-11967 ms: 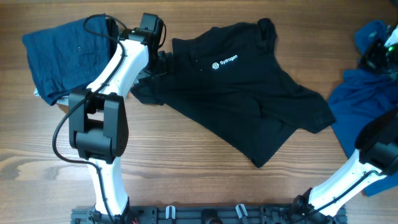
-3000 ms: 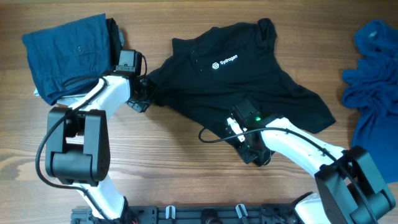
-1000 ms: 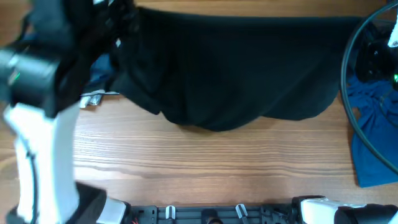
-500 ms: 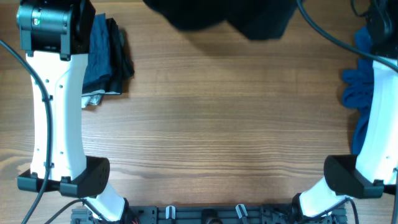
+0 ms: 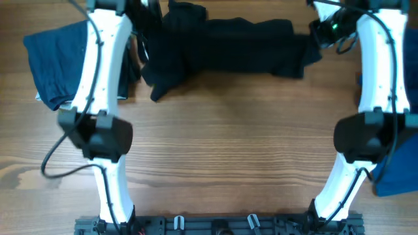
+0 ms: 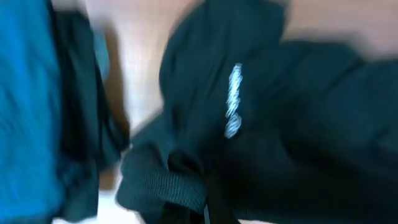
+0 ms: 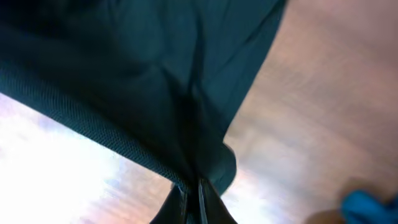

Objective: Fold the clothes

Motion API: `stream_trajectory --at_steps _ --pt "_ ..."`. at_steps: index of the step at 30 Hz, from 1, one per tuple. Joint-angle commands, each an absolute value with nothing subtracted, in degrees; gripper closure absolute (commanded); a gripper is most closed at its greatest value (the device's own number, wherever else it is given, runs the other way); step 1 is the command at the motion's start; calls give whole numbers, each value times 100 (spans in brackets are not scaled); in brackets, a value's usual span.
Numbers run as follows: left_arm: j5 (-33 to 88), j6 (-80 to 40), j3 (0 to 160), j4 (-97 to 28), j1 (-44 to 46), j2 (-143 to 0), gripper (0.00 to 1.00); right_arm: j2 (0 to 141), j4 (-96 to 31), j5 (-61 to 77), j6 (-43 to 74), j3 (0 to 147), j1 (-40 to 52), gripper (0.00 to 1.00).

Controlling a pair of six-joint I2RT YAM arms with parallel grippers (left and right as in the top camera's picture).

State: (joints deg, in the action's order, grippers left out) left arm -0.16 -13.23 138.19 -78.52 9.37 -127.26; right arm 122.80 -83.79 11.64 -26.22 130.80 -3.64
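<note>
Overhead, the black polo shirt is stretched in a long band across the far side of the table. It is gripped at both ends, and its left end is bunched and drooping.

In the left wrist view, the left gripper is clenched on a ribbed fold of the shirt. A pale chest logo shows above that fold, too blurred to read.

In the right wrist view, the right gripper is pinched tight on the shirt's other edge.

A folded blue garment lies at the far left of the table. More blue cloth lies at the right edge.
</note>
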Motion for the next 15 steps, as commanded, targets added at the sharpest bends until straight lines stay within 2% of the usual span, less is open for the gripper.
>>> stream_trajectory --at_steps 1,7,15 --pt "-156 -1592 13874 -8364 888 -12866 96 12169 -8488 1009 -2145 12851 -475 96" --pt "237 -1586 13876 -8683 972 -12912 96 12160 -8726 445 -1769 12790 -541 96" --pt "298 -1900 13874 -9275 1726 -12914 96 12151 -9216 410 -1179 12733 -790 96"
